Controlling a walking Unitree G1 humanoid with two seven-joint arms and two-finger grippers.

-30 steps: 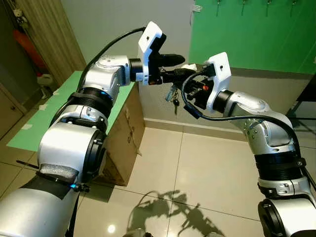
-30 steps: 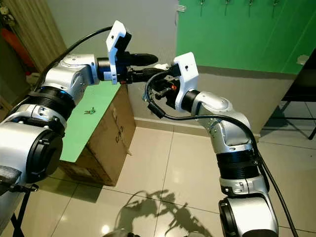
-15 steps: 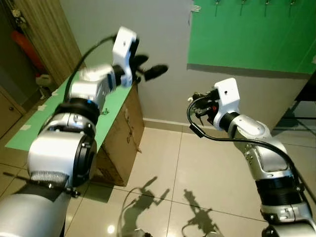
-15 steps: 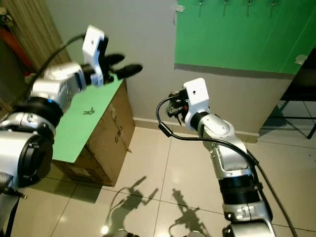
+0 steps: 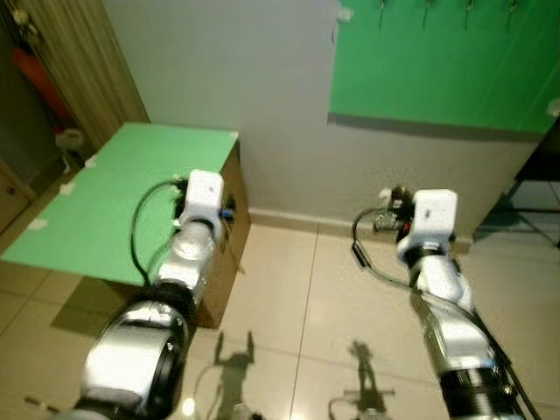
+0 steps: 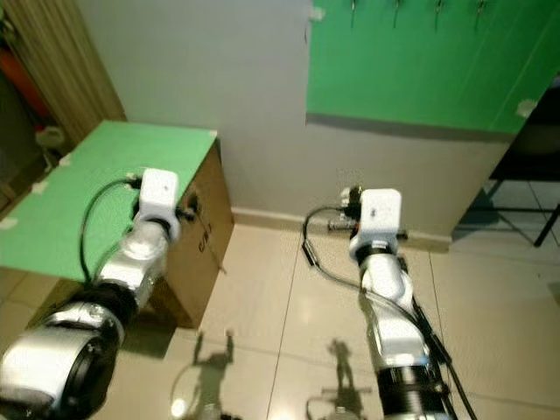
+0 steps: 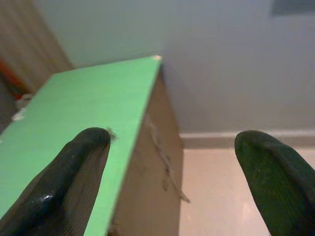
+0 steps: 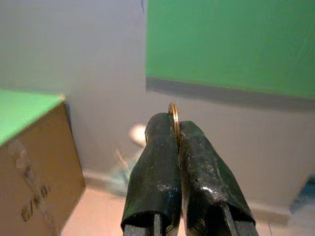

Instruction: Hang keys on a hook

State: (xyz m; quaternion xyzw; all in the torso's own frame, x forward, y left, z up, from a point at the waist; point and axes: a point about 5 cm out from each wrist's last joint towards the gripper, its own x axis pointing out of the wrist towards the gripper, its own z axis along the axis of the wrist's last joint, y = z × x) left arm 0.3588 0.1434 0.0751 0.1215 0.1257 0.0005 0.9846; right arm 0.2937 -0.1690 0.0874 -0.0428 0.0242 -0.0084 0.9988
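Keys held by their ring, hooks not yet reached.

Left gripper (image 7: 172, 167): fingers spread wide, nothing between them, over the green-topped cardboard box (image 5: 131, 188). Right gripper (image 8: 178, 132): fingers pinched together on the brass key ring (image 8: 173, 110), its top edge showing; the keys themselves are blurred below. Judged light, rigid, slippery and free to swing, so best kept gripped at the ring. Hooks (image 5: 426, 7) sit high on the green wall panel (image 5: 437, 70), well apart, open floor between.
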